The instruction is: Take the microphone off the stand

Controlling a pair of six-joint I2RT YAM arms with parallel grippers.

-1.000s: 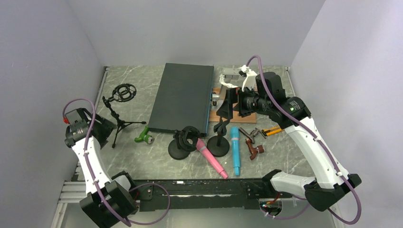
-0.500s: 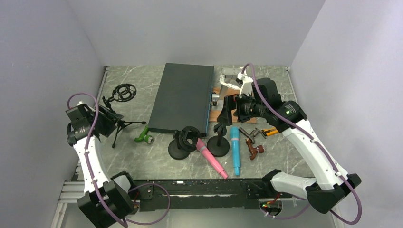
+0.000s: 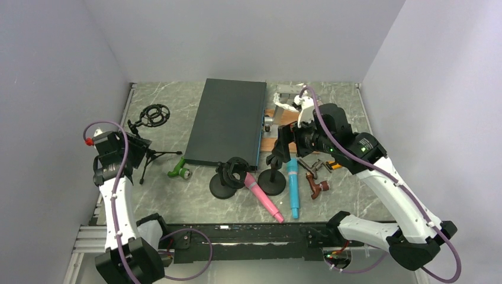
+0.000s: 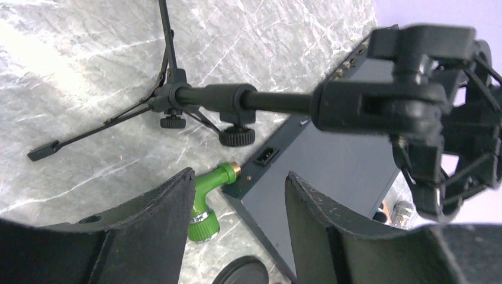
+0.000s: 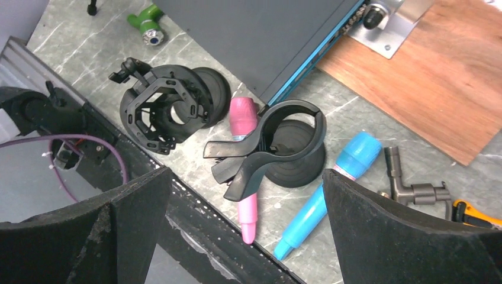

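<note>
Starting well left of the dark rack unit [image 3: 228,121], your left gripper [image 3: 135,152] hangs by the tripod stand [image 4: 213,97] with its jaws parted and nothing between them. That stand's shock mount [image 3: 155,115] sits off the unit's left side. A green pipe fitting lies at the unit's near-left corner. Just in front of the unit's near edge stands a round-based shock-mount stand [image 3: 228,177]. Next comes the pink microphone [image 5: 243,118], which lies on the table with its head toward the unit and its body running under the handles of the clip stand [image 5: 269,145]. You cannot tell whether that clip touches it. A blue microphone [image 3: 293,188] lies flat off the unit's near-right corner. Your right gripper [image 3: 284,145] hovers there too, above the clip stand, its jaws spread wide and holding nothing. A wooden board [image 5: 426,89] lies along the unit's right side
</note>
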